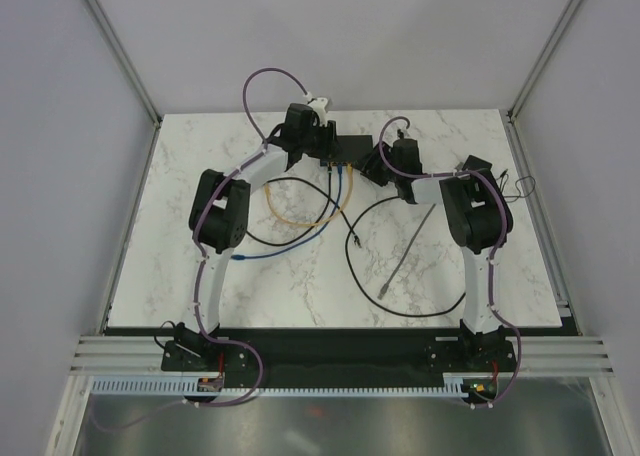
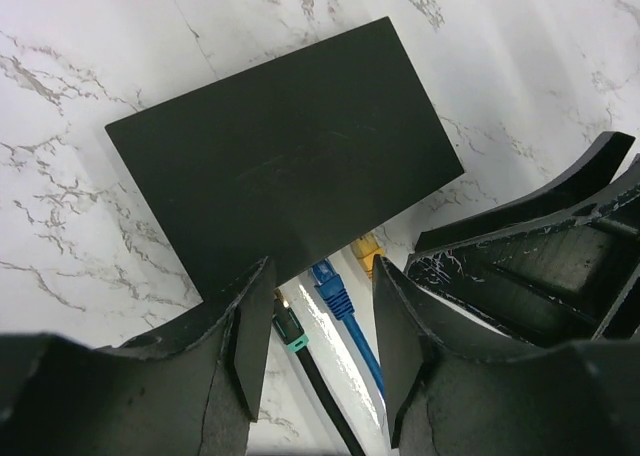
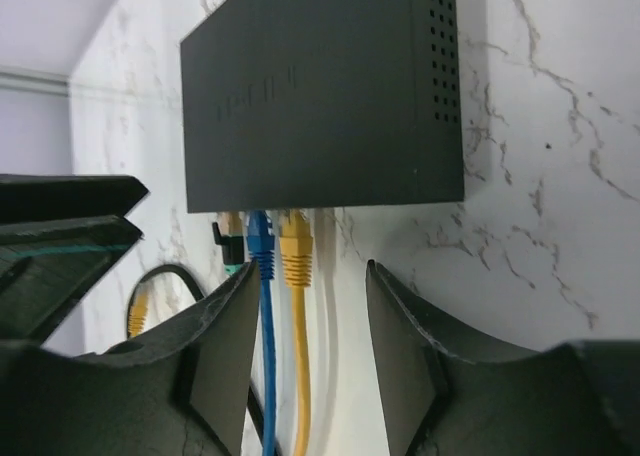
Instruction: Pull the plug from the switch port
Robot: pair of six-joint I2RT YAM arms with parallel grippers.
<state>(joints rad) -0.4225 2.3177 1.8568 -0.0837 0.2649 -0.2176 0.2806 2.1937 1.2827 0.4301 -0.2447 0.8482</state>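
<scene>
Marble surface (image 1: 190, 186) carries everything, and both arms reach to its far middle. The left arm (image 1: 222, 214) bends in from the left and the right arm (image 1: 480, 216) from the right. Their wrists sit close together at the switch (image 1: 352, 144).

The switch lies flat on the surface, with its port side turned toward the arms' bases.

The left jaws are spread and pinch nothing. In the left wrist view the switch's port edge lies just beyond the fingers (image 2: 245, 346), and the left finger's tip overlaps that edge. The right jaws are spread too, with nothing pressed between them. In the right wrist view the switch sits just ahead of the fingers (image 3: 225, 361). Each wrist view shows the other arm's jaws close beside its own.

A blue cable (image 3: 266, 376) and a yellow cable (image 3: 302, 376) run down through the right jaws' gap, nearer the left-hand finger. A black cable (image 2: 325, 401) trails beside them.

A thin grey rod (image 1: 408, 253) lies on the surface, well apart, toward the right arm.

The blue plug (image 2: 330, 294) and the yellow plug (image 3: 296, 248) sit side by side in the port edge. The blue plug shows in the gap of the left jaws. A teal-collared plug (image 2: 293, 336) reaches the same edge, but I cannot tell whether it is seated.
</scene>
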